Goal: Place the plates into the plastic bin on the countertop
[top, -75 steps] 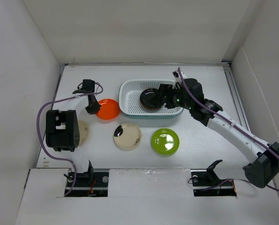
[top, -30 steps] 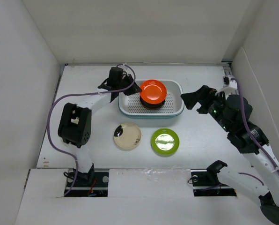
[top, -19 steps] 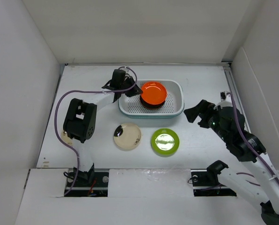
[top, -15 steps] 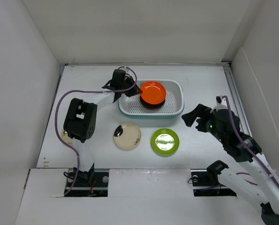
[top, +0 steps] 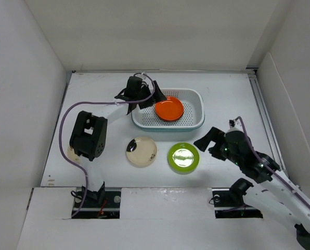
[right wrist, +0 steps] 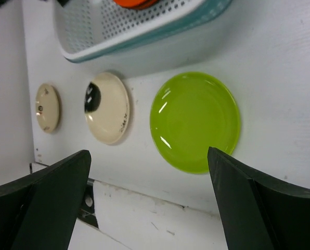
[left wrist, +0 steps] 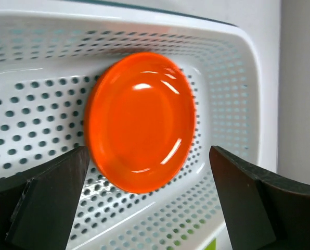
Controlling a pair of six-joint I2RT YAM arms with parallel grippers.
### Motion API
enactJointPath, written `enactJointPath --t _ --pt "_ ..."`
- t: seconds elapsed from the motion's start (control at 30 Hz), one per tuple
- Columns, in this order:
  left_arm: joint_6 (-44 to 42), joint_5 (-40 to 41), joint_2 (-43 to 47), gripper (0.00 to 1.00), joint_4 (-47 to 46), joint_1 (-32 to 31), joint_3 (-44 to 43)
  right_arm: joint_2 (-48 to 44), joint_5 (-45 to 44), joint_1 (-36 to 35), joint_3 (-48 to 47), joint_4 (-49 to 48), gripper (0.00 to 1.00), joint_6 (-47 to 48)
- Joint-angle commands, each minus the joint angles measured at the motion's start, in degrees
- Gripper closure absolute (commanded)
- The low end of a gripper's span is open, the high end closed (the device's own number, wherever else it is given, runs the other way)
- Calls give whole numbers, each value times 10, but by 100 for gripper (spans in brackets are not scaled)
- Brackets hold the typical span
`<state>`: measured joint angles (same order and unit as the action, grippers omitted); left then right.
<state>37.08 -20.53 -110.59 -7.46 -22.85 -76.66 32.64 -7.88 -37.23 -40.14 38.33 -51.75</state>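
An orange plate (top: pixel 169 108) (left wrist: pixel 140 121) lies inside the white perforated plastic bin (top: pixel 196 122) (left wrist: pixel 222 104) at the back of the countertop (top: pixel 222 94). My left gripper (top: pixel 151 98) (left wrist: pixel 149 156) hangs open just above the plate, one finger on each side and neither touching it. Whatever lies under the plate is hidden. A lime green plate (top: pixel 183 158) (right wrist: pixel 195 121) and a tan plate (top: pixel 141 151) (right wrist: pixel 107 107) rest in front of the bin. My right gripper (top: pixel 207 141) (right wrist: pixel 149 156) hovers open and empty to the right of the lime plate.
A second tan plate (top: pixel 70 152) (right wrist: pixel 47 107) peeks out from under the left arm's elbow (top: pixel 87 136) at the left. White walls close in the countertop on three sides. The raised front ledge (top: pixel 165 195) carries both arm bases.
My left gripper has opened and let go of the orange plate, which has settled lower in the bin. The right arm has swung down and left, from beside the bin toward the lime plate.
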Motion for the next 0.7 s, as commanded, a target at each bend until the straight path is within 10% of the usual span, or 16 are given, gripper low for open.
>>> enactJointPath --t 0.0,0.4,0.67 --pt "-32 6 85 0 -4 -19 -37 43 -26 -26 50 -11 0 -69" --pt "-48 235 203 0 218 -46 -94 164 -45 -46 159 -155 3 -143" --pt "-2 345 372 0 224 -12 12 282 -28 -41 154 -216 37 -124"
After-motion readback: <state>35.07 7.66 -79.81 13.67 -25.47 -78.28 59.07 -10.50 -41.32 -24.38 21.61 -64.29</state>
